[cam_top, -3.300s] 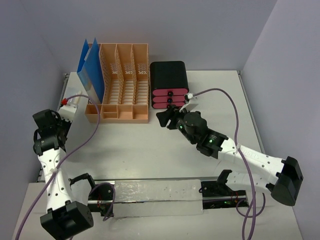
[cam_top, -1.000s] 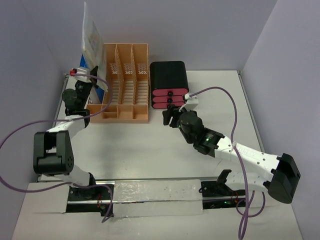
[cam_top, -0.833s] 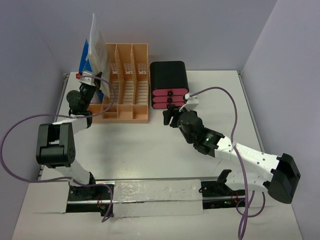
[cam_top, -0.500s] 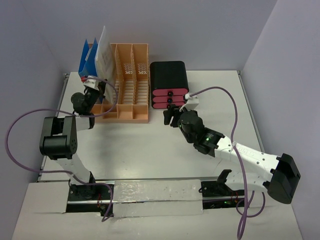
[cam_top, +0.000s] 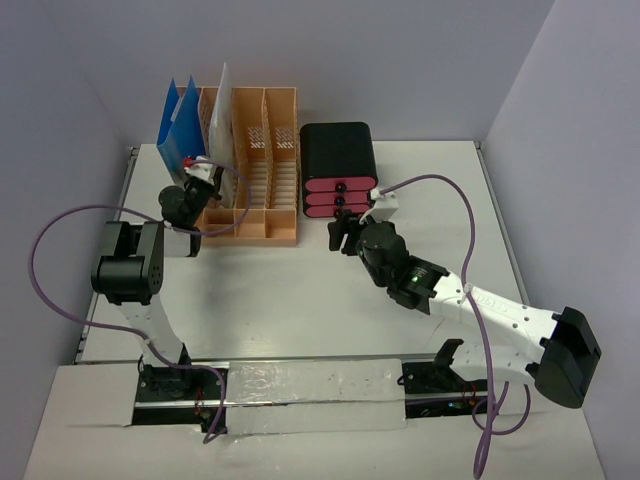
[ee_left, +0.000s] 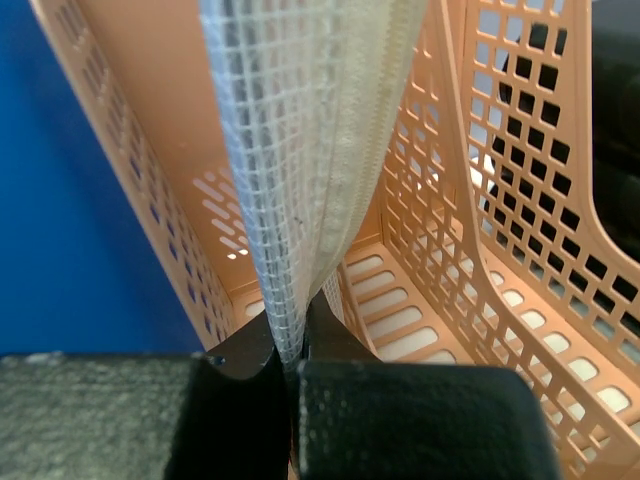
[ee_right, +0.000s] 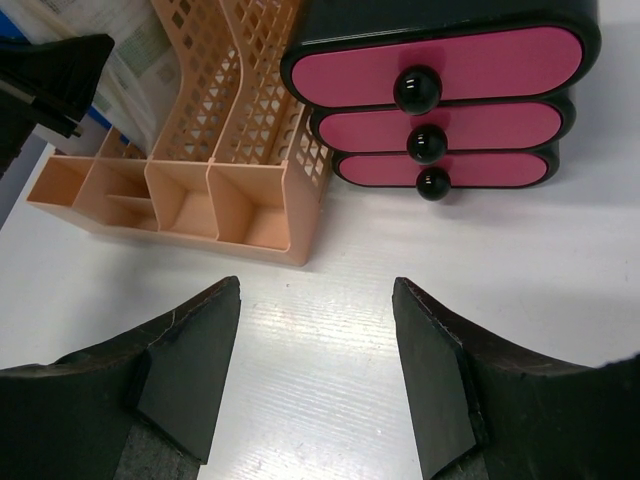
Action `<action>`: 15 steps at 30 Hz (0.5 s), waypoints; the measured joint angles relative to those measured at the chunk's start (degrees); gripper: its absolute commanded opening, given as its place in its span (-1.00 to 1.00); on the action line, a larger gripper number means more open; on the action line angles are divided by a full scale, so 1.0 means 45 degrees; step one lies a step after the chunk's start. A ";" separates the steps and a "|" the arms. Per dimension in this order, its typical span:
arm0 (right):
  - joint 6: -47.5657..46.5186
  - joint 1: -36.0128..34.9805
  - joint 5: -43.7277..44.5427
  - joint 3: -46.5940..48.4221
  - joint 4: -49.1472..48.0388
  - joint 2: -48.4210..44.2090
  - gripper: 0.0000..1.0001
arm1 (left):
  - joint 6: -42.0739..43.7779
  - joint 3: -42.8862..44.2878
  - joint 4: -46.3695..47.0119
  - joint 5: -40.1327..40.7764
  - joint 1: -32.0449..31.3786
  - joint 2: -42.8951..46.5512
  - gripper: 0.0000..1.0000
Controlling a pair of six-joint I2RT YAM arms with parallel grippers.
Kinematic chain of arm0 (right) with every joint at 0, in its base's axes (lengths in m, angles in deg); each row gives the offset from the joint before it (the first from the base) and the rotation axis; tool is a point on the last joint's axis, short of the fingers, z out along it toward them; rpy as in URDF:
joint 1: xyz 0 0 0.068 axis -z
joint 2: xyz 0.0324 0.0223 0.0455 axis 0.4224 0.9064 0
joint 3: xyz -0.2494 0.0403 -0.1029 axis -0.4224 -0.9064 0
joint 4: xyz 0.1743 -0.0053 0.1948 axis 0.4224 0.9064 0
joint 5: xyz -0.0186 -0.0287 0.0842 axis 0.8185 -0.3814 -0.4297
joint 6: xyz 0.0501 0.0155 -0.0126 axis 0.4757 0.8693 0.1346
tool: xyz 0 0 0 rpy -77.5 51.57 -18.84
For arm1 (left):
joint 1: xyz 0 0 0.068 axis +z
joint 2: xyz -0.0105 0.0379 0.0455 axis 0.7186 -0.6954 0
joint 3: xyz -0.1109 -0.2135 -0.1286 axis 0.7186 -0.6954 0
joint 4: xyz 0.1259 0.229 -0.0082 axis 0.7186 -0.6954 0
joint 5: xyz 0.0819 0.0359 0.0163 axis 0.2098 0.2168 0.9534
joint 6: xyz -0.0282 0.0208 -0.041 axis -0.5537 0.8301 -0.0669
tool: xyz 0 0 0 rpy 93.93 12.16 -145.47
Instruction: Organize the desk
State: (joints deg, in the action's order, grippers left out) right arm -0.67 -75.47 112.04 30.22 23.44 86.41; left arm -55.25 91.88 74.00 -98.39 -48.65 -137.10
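White worktop point(cam_top: 300, 300) fills the top view's middle. At upper left, the left gripper point(ee_left: 293, 372) pinches a mesh pouch point(ee_left: 300, 150) by its lower edge, upright, likely to slot it into the rack point(cam_top: 265, 180). Right gripper point(ee_right: 315, 370) hangs wide open, empty, facing the drawers point(ee_right: 440, 90).

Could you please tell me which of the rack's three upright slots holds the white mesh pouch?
The leftmost slot, beside the blue folders: the left gripper pinches the pouch there. The middle slot and right slot show nothing inside.
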 measured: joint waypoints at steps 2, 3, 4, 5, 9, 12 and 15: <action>0.0000 0.0026 0.0000 -0.0013 0.0000 0.0000 0.40 | 0.0297 0.0028 -0.0044 0.0026 -0.0072 -0.0103 -0.99; 0.0000 0.0031 0.0000 -0.0022 0.0000 0.0000 0.40 | 0.0465 0.0106 -0.0053 0.0075 -0.0101 -0.0146 -1.00; -0.0005 0.0040 0.0000 -0.0022 0.0000 0.0000 0.40 | 0.0635 0.0211 -0.0057 0.0167 -0.0127 -0.0181 -1.00; -0.0005 0.0041 0.0000 -0.0022 0.0000 0.0000 0.40 | 0.0783 0.0322 -0.0058 0.0268 -0.0142 -0.0211 -0.96; -0.0005 0.0051 0.0000 -0.0022 0.0000 0.0000 0.40 | 0.1037 0.0566 -0.0021 0.0689 -0.0160 -0.0247 -0.46; -0.0005 0.0060 0.0005 -0.0024 0.0000 0.0000 0.41 | 0.1049 0.0400 0.0093 0.0830 -0.0163 -0.0262 0.06; 0.0000 0.0065 0.0001 -0.0032 0.0013 -0.0006 0.46 | 0.0794 -0.0217 0.0245 0.0826 -0.0163 -0.0235 0.46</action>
State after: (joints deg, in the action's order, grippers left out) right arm -0.67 -75.18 112.04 30.08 23.50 86.38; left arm -51.68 90.90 75.10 -94.68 -49.38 -138.16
